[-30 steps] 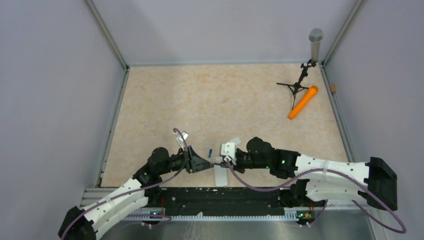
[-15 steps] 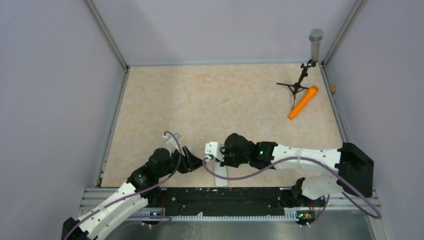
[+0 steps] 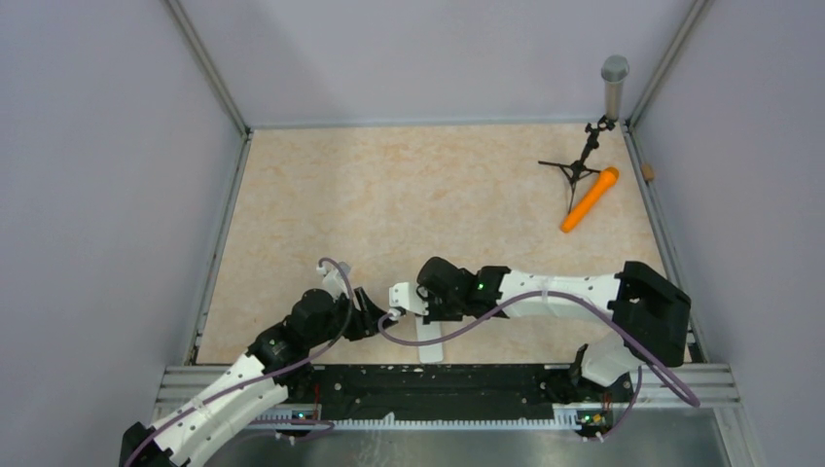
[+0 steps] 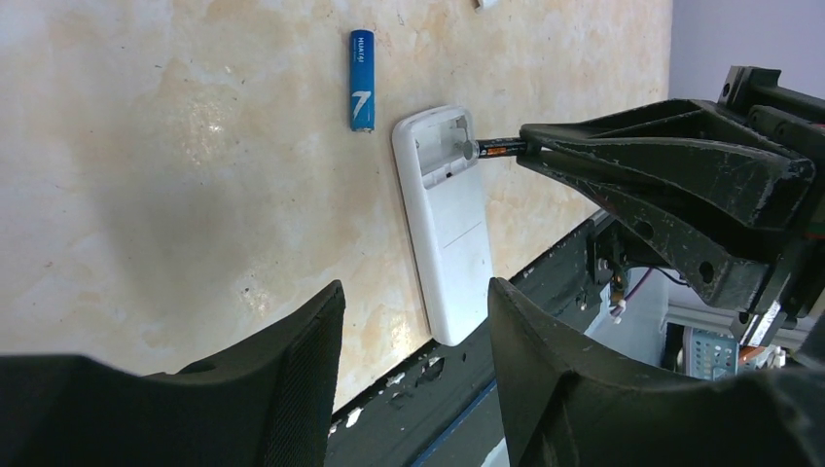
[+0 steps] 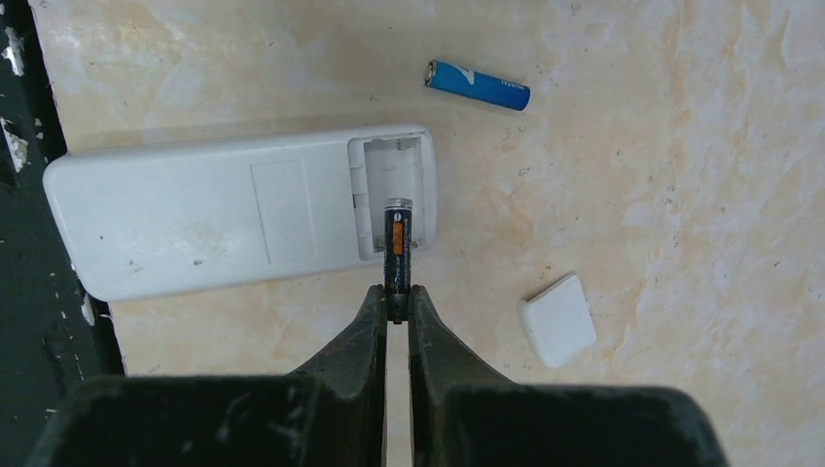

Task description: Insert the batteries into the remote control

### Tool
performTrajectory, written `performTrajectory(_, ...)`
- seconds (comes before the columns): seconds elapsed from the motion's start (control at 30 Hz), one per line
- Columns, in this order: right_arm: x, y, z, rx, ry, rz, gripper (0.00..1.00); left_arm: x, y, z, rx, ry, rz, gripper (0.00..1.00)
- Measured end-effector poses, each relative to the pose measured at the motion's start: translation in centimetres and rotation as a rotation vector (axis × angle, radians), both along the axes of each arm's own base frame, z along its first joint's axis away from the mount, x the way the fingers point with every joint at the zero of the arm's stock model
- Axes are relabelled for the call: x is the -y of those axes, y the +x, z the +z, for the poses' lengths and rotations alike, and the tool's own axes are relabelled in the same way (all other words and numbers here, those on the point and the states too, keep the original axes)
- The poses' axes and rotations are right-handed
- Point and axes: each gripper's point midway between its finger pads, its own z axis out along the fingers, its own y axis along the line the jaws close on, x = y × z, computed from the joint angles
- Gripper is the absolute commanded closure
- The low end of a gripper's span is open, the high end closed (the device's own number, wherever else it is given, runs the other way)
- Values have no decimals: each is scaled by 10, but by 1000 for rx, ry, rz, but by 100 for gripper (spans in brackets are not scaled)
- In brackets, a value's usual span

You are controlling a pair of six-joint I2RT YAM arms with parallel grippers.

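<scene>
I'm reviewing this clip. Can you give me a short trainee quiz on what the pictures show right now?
1. True or false: the blue battery already sits inside the remote control.
2. What does the right gripper hold? A. the dark battery B. the blue battery C. nothing
3. Fill the blank: the remote control lies with its ___ side up and its battery compartment open.

Key
1. False: it lies on the table beside the remote control.
2. A: it is pinched by one end, and its other end reaches over the open compartment.
3. Back.
</scene>
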Motion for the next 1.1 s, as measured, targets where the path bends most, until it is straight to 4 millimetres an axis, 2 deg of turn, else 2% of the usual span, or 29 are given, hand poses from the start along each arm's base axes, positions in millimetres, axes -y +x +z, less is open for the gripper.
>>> performTrajectory(0.43,-4,10,-8,10,-69,55,100,-1,-1,-3,8,7,-10,43)
performTrajectory(1.1,-12,9,-21,-18,-87,86,100,-1,-2,-6,4,10,-11,42)
